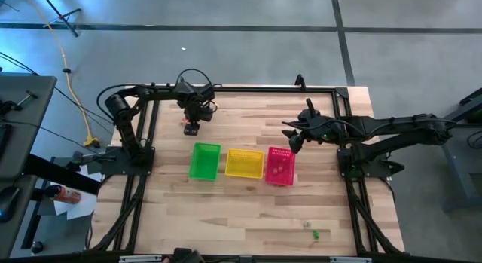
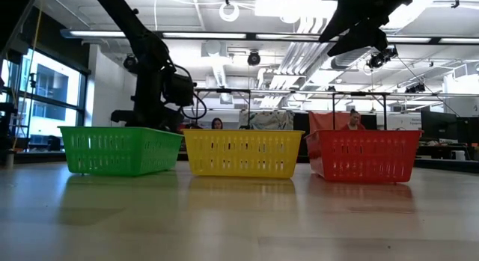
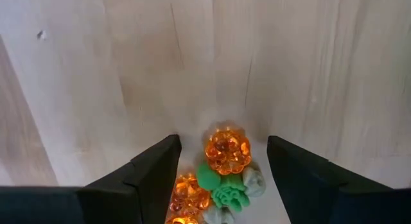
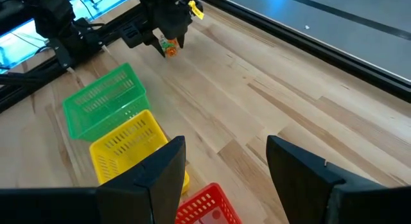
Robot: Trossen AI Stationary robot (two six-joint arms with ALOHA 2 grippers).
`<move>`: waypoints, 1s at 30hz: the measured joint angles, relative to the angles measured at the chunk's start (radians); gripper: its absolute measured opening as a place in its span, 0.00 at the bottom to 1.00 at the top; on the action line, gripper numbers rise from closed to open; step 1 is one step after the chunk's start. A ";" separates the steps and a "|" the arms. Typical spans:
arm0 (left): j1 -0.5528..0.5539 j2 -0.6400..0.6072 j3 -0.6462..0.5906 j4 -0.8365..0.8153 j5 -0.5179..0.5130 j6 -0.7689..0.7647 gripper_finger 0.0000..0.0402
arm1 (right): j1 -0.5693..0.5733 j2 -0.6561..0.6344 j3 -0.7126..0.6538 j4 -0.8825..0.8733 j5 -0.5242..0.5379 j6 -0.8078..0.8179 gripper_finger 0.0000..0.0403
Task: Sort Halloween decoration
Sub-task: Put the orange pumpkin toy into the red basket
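The Halloween decoration is a small heap of trinkets (image 3: 226,179) lying on the wooden table at its far left: orange pumpkins (image 3: 227,150), green pieces (image 3: 226,193) and pale ones (image 3: 254,180). My left gripper (image 3: 223,147) points straight down over the heap, open, one finger on each side of it. The left wrist view shows the heap (image 4: 169,48) right under this gripper (image 1: 193,127). My right gripper (image 1: 292,142) hangs open and empty, high above the table by the pink basket.
Three plastic baskets stand in a row mid-table: green (image 1: 205,160), yellow (image 1: 245,163), pink (image 1: 280,166). A tiny green piece (image 1: 315,234) and a pale one (image 1: 306,224) lie near the table's front right. A dark frame (image 1: 241,88) borders the table.
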 joint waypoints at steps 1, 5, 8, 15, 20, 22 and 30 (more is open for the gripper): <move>0.000 0.003 0.001 0.001 -0.005 0.000 0.57 | 0.000 0.000 0.000 0.000 0.000 0.000 0.53; -0.001 0.009 0.001 0.008 -0.015 0.001 0.57 | 0.000 0.000 0.000 0.000 0.018 0.000 0.53; -0.001 0.010 0.000 0.014 -0.019 0.009 0.57 | 0.000 0.000 0.000 0.000 0.042 0.000 0.53; -0.002 0.011 -0.002 0.026 -0.054 0.047 0.56 | 0.000 0.000 0.000 0.000 0.048 0.010 0.53; -0.002 0.012 -0.002 0.031 -0.061 0.058 0.51 | 0.000 0.000 0.000 0.000 0.048 0.011 0.53; -0.001 0.012 -0.002 0.033 -0.063 0.060 0.49 | 0.000 0.000 0.000 0.000 0.048 0.011 0.53; 0.000 0.013 -0.003 0.043 -0.067 0.056 0.43 | 0.000 0.000 0.000 0.000 0.047 0.011 0.53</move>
